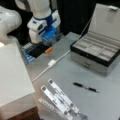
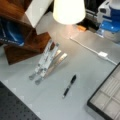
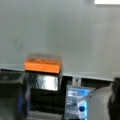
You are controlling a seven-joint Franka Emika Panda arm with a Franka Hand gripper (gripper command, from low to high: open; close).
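In a front view my gripper (image 1: 49,41) hangs from the white and blue arm at the table's far left edge, just above a small orange block (image 1: 48,50). The wrist view shows the orange block (image 3: 43,65) lying at the table's edge, ahead of the gripper (image 3: 65,100). Its dark fingers (image 3: 12,95) stand far apart at the picture's sides, open, with nothing between them. The block (image 2: 81,28) also shows in a front view, left of the arm (image 2: 110,22).
A white cable with an adapter (image 1: 51,62) runs across the grey table. An open jewellery box (image 1: 95,50) stands at the right. A black pen (image 1: 85,87) and a folded metal stand (image 1: 60,102) lie nearer. A white box (image 1: 12,75), lamp shade (image 2: 68,11) and wooden shelf (image 2: 25,42) stand by.
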